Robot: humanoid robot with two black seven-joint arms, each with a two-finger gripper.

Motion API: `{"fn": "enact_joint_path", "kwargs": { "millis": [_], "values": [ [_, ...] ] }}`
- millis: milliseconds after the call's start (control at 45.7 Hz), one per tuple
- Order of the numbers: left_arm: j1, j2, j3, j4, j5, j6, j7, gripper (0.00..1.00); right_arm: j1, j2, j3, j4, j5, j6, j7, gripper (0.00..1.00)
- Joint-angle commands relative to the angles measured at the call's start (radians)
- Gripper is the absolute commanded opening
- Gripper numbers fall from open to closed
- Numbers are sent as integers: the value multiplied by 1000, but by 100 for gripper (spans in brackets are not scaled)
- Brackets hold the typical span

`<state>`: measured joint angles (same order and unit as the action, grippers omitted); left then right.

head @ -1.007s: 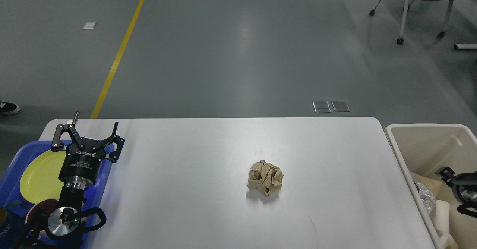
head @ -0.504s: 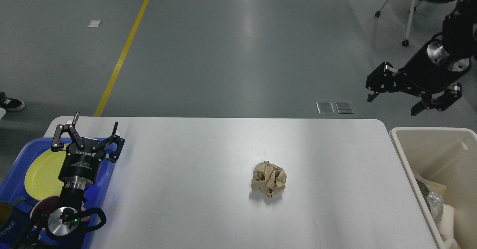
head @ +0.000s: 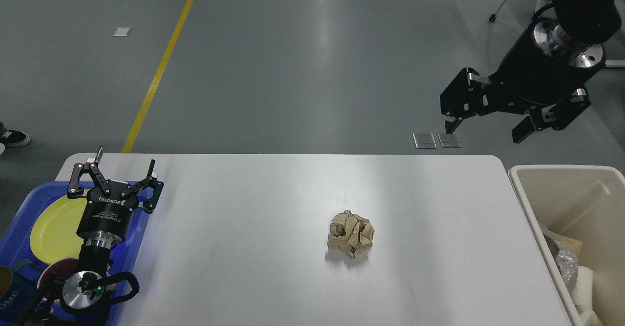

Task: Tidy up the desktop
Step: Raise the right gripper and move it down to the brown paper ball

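One white desktop (head: pixel 273 204) with rounded corners fills the lower view, on a grey floor (head: pixel 302 62) crossed by a yellow line (head: pixel 161 67). A crumpled brown paper ball (head: pixel 350 233) lies near its middle. A blue tray (head: pixel 19 218) with a yellow plate (head: pixel 51 228) sits at its left edge, a beige bin (head: pixel 576 204) at its right. The left gripper (head: pixel 124 167), marked ROBOTIQ, points away over the tray, fingers spread and empty. The right gripper (head: pixel 483 130) hangs high past the far right corner, fingers spread, empty.
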<state>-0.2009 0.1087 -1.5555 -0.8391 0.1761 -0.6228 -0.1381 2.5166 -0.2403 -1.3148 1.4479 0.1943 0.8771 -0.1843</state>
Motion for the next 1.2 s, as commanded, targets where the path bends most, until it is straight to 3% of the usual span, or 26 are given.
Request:
{"fn": "enact_joint_path", "kwargs": {
  "millis": [0, 416, 613, 679, 854, 985, 1182],
  "values": [
    [0, 0, 0, 0, 0, 0, 0, 96, 2, 1, 5, -1, -1, 0, 0, 100],
    [0, 0, 0, 0, 0, 0, 0, 96, -10, 7, 23, -7, 2, -7, 5, 100],
    [0, 0, 0, 0, 0, 0, 0, 96, -120, 41, 169, -14, -4, -56, 3, 100],
    [0, 0, 0, 0, 0, 0, 0, 96, -176, 68, 216, -15, -6, -127, 2, 100],
    [0, 0, 0, 0, 0, 0, 0, 96, -392, 141, 258, -14, -9, -452, 2, 100],
    [0, 0, 0, 0, 0, 0, 0, 96, -556, 194, 287, -35, -22, -618, 3, 100],
    [0, 0, 0, 0, 0, 0, 0, 96, -809, 288, 292, -260, -30, -652, 5, 100]
  ]
}}
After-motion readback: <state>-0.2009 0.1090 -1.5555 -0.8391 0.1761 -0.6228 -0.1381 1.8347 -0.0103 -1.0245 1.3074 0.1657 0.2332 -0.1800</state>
